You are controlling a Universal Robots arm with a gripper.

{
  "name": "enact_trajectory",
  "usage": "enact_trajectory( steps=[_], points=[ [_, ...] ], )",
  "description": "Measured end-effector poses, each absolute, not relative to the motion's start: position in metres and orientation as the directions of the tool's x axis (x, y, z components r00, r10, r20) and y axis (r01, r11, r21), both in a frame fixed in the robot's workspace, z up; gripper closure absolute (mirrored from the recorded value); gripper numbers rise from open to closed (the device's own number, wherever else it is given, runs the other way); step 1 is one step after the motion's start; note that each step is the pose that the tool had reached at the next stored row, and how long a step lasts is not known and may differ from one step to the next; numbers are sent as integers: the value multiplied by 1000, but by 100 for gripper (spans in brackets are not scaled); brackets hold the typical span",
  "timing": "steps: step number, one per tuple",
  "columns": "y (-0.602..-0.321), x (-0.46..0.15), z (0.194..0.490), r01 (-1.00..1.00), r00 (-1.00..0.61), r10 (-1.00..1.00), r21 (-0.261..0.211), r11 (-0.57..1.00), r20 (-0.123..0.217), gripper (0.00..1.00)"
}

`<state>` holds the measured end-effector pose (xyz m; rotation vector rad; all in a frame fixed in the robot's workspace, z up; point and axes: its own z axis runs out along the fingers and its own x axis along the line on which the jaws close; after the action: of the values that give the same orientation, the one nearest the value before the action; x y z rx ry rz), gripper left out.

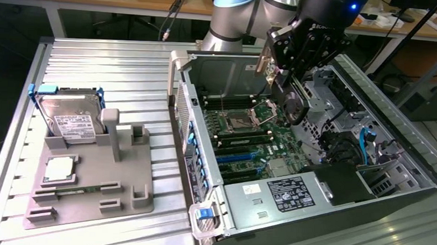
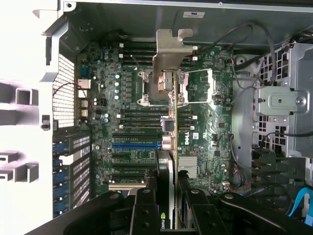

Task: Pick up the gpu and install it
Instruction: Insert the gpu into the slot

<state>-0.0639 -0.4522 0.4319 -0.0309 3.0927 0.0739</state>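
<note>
While the gripper (image 1: 288, 87) hangs over the open computer case (image 1: 393, 180), its fingers (image 2: 146, 205) are pinched on the gpu (image 2: 168, 132). They hold the card on edge in the air, clear of the motherboard (image 2: 127, 122) beneath. The card runs straight out from the fingers, with its silver bracket (image 2: 168, 54) at the far end. In the exterior view it hangs above the far right part of the board, up and to the right of the processor socket (image 1: 240, 120).

The blue expansion slot (image 2: 136, 145) lies nearer the case's perforated wall. The card looks to sit crosswise to that slot, not along it.

Doing this step well, I judge, means a firm, untilted grip and a slow descent. The card's contact edge should be brought parallel to the slot, and the bracket should face the wall that carries the blue latches (image 1: 191, 149). Loose cables (image 2: 244, 44) near the drive bays are worth avoiding.

Outside the case, at the worktop's (image 1: 103, 62) edge on the exterior view's left, a hard drive (image 1: 71, 116) stands in a grey fixture (image 1: 89, 200).
</note>
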Motion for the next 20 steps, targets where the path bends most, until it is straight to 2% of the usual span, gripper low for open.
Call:
enact_trajectory(
  steps=[20],
  points=[
    [-452, -64, 432, -63, -997, -61, 47, 997, -48, 73]
  ],
)
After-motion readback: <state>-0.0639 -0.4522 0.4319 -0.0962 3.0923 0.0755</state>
